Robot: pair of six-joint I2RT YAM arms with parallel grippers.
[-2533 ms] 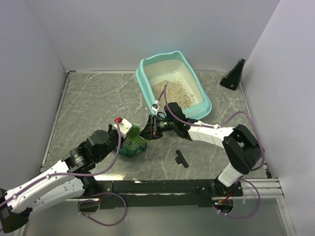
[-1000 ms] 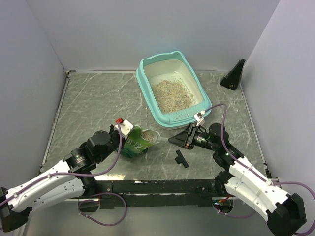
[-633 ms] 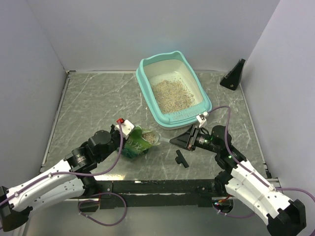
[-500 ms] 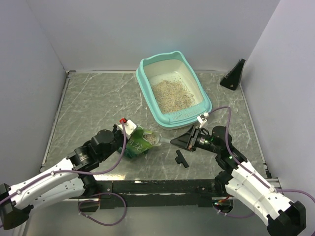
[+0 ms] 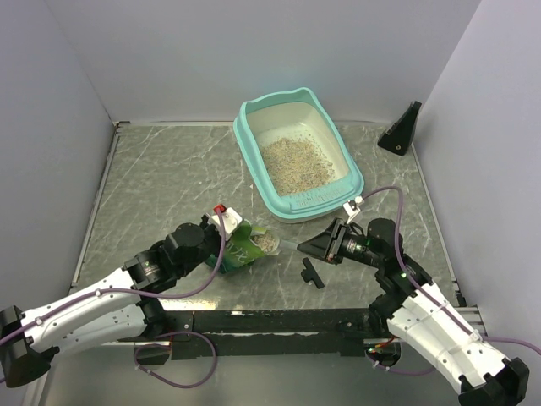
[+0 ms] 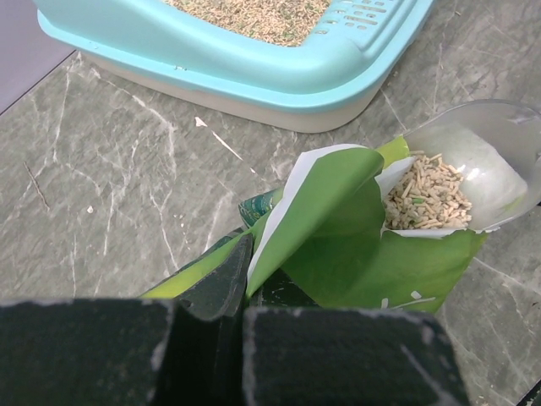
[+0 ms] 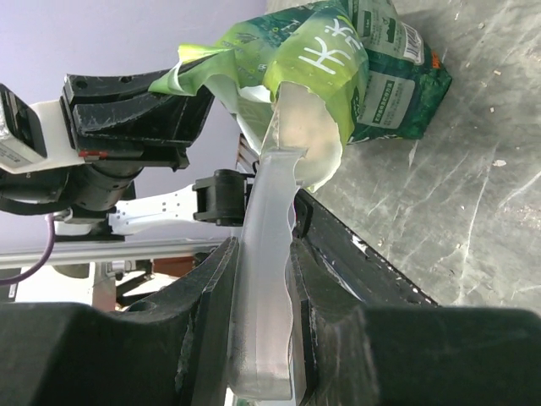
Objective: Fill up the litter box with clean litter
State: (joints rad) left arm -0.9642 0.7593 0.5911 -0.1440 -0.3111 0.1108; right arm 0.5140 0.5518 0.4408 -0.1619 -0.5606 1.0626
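The litter box, teal-rimmed with a cream pan, stands at the back centre, and its rim fills the top of the left wrist view. Clean litter covers part of its floor. A small green bag leans on the table, and my left gripper is shut on its upper edge. My right gripper is shut on the handle of a translucent scoop. The scoop's bowl sits in the bag's mouth with tan litter in it.
A small black T-shaped part lies on the marble table just in front of my right gripper. A black wedge-shaped stand sits at the back right. Grey walls close in the left, back and right sides.
My right arm drew back to the right from close over the bag, with the scoop in its gripper. In the last second my left gripper shifted the bag right, and litter now shows in the scoop's bowl.
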